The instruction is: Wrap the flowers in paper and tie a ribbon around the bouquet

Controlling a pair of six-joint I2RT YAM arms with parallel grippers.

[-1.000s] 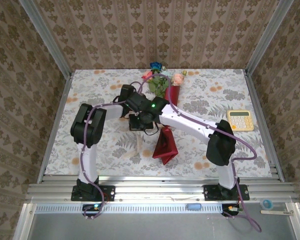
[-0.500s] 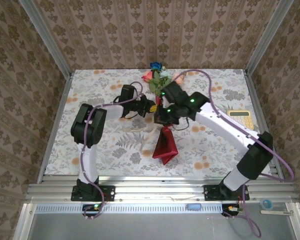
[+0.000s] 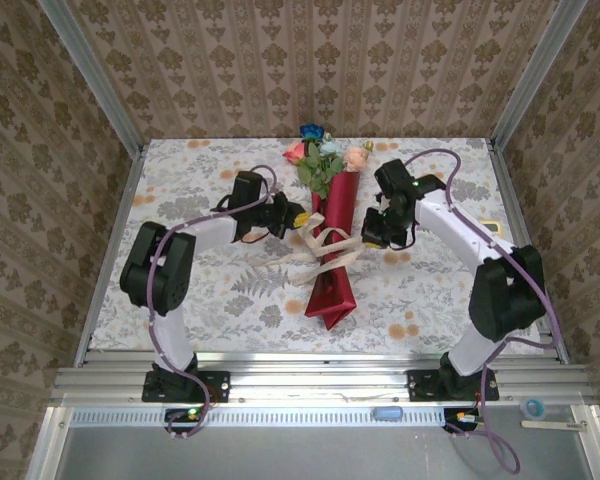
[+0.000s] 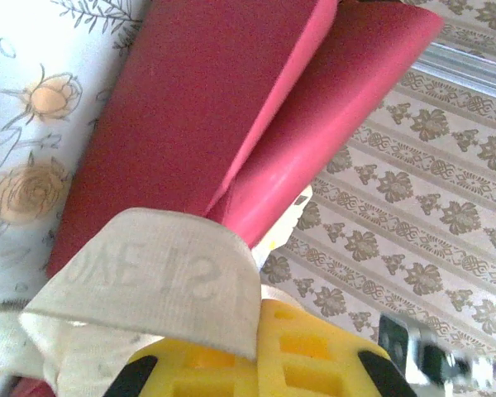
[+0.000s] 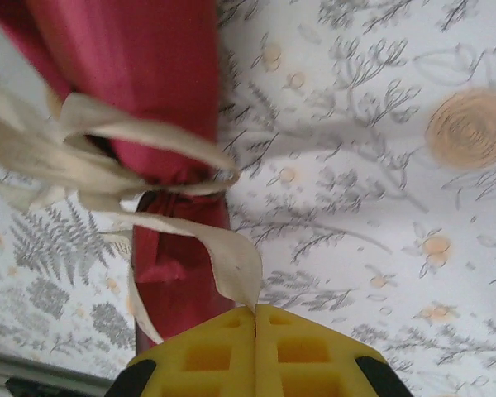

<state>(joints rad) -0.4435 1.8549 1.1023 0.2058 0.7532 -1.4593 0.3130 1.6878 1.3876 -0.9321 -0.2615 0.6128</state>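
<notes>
1. Wrapping looks done. The paper (image 3: 332, 285) is rolled into a long cone lying on the surface (image 3: 210, 290) between the two arms, and the flowers (image 3: 320, 160) stick out of its far end
2. The ribbon (image 3: 325, 245) goes round the cone about midway. In the right wrist view it cinches the paper into a waist, with slack loops bunched on one side
3. Whether those loops amount to a proper knot or just a crossing, I cannot tell
4. The left claw (image 3: 300, 215) sits just left of the cone. In its own view the yellow pads look pressed together, with a ribbon tail running in between them, so I judge it is gripping that tail
5. The right claw (image 3: 370, 235) sits just right of the cone. Its pads are closed with no gap, pinching the tip of the other tail
6. So the task is in its last stage, with the bouquet formed and the tie under way
7. What seems left is to draw both tails apart to tighten, finish the knot, then let go
</notes>
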